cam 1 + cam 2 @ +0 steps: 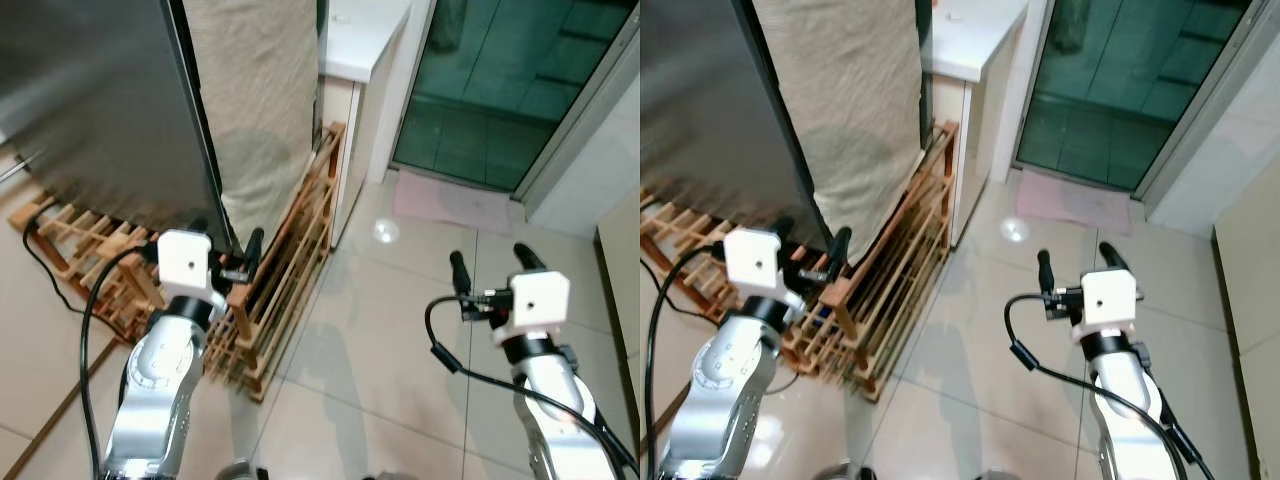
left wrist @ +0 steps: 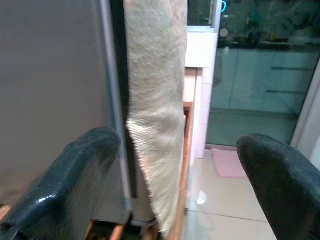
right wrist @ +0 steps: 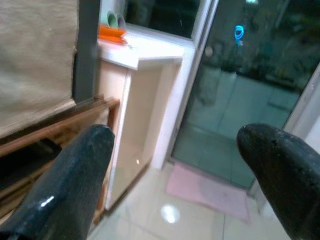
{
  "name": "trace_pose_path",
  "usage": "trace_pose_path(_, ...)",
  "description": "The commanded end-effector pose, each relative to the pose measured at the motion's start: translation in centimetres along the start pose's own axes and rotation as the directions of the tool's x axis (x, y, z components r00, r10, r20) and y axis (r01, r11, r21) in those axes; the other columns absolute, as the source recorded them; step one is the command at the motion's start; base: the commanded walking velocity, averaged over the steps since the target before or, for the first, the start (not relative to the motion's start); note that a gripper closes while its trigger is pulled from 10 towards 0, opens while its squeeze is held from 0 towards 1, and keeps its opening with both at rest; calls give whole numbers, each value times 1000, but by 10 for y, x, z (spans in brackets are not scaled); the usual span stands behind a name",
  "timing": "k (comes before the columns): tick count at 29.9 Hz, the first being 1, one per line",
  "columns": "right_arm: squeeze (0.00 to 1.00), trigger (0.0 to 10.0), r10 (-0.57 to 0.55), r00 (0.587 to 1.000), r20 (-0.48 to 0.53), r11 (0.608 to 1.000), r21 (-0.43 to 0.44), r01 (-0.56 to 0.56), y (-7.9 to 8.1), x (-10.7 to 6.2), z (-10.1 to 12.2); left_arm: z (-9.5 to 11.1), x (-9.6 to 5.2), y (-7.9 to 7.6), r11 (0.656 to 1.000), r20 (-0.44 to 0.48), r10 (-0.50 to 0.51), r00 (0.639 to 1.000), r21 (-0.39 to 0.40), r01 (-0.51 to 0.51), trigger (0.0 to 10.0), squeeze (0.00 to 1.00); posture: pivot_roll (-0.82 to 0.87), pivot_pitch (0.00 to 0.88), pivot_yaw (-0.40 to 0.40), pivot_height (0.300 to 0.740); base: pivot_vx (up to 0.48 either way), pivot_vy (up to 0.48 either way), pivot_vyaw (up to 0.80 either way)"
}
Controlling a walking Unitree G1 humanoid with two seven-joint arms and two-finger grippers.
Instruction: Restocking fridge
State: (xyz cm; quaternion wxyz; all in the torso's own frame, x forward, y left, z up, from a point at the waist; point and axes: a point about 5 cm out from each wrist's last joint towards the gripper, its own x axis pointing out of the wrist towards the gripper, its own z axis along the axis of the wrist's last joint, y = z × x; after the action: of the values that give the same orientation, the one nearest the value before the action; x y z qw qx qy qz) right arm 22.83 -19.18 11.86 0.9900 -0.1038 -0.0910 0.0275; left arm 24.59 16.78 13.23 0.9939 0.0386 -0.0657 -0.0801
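Observation:
The grey fridge (image 1: 100, 110) stands at the upper left, its door edge running down as a dark strip, and a beige cloth (image 1: 260, 110) hangs down its side. My left gripper (image 1: 228, 250) is raised just in front of the fridge's lower corner, open and holding nothing. In the left wrist view its fingers (image 2: 65, 185) frame the fridge edge (image 2: 117, 100) and the cloth (image 2: 160, 100). My right gripper (image 1: 490, 265) hovers over the tiled floor to the right, open and empty. Its fingers (image 3: 70, 185) point toward the glass door.
A wooden slatted rack (image 1: 290, 270) lies on the floor under and beside the fridge, with a black cable (image 1: 55, 270) trailing across it. A white cabinet (image 1: 365, 60) stands behind. A glass sliding door (image 1: 500, 90) with a pink mat (image 1: 450, 200) is ahead right. Glossy tiles (image 1: 370, 350) lie between.

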Motion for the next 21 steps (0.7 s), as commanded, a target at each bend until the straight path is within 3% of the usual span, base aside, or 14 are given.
trace_pose_path(1,0,10000,47,998,-29,999,-8,-47,-4,-21,10,-1,-25,-1,999,-46,-32,998,28,33,10000,0,-73,0,-45,740,0,0,0)
trace_pose_path(4,0,10000,62,995,-83,998,-3,-63,-11,-36,4,-6,-37,0,998,-79,-32,996,47,36,10000,0,-72,0,-49,740,0,0,0)
trace_pose_path(5,0,10000,60,986,-154,998,-5,-61,-20,-57,-3,-8,-54,0,996,-97,-64,993,61,70,10000,0,-71,0,-71,740,0,0,0)
trace_pose_path(7,0,10000,71,982,-172,997,-21,-76,-22,-68,-2,-8,-60,0,995,-106,-69,992,60,76,10000,0,-74,0,-76,740,0,0,0)
trace_pose_path(13,0,10000,52,992,-112,998,-39,-56,-18,-53,12,25,-32,-10,998,72,-54,996,30,52,10000,0,-60,0,-82,740,117,0,0)
trace_pose_path(18,0,10000,47,993,-107,998,-40,-52,-19,-46,12,38,-24,-5,998,107,-48,993,48,43,10000,0,-63,0,-70,740,448,0,0)
trace_pose_path(21,0,10000,39,995,-96,998,-41,-43,-17,-41,12,34,-23,-6,999,105,-42,994,32,39,10000,0,-68,0,-61,740,436,0,0)
